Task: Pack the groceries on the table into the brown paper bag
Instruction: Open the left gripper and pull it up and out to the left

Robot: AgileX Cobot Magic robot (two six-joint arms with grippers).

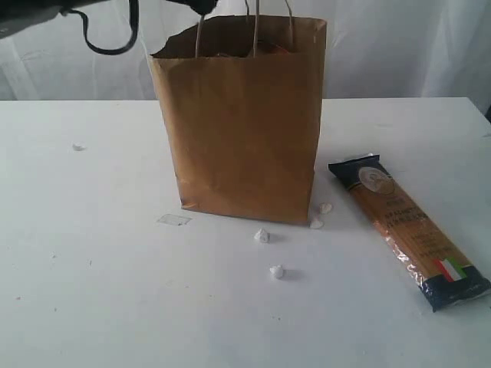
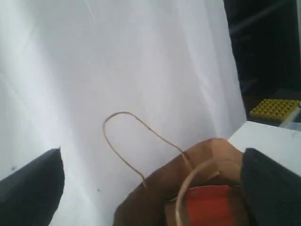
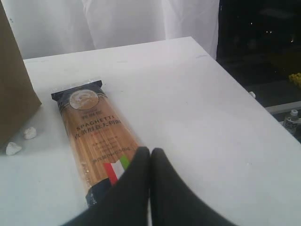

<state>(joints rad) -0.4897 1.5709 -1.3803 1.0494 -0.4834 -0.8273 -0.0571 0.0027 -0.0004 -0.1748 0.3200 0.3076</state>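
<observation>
While my left gripper (image 2: 150,188) hangs wide open over the brown paper bag (image 1: 242,130), the long spaghetti packet (image 1: 406,230) lies on the table (image 1: 100,253) beside the bag, so next, I think, my right gripper (image 3: 149,157), shut tight near the pkt's end, must open & grasp it.

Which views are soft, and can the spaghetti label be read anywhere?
Exterior view: even, diffuse light, faint shadows; spaghetti packet slightly soft, print unreadable. Left wrist view: blurred throughout, brown paper bag and dark jaws at the edges out of focus, backdrop bright. Right wrist view: sharpest; SPAGHETTI legible, shut jaws near the lens blurred.
</observation>
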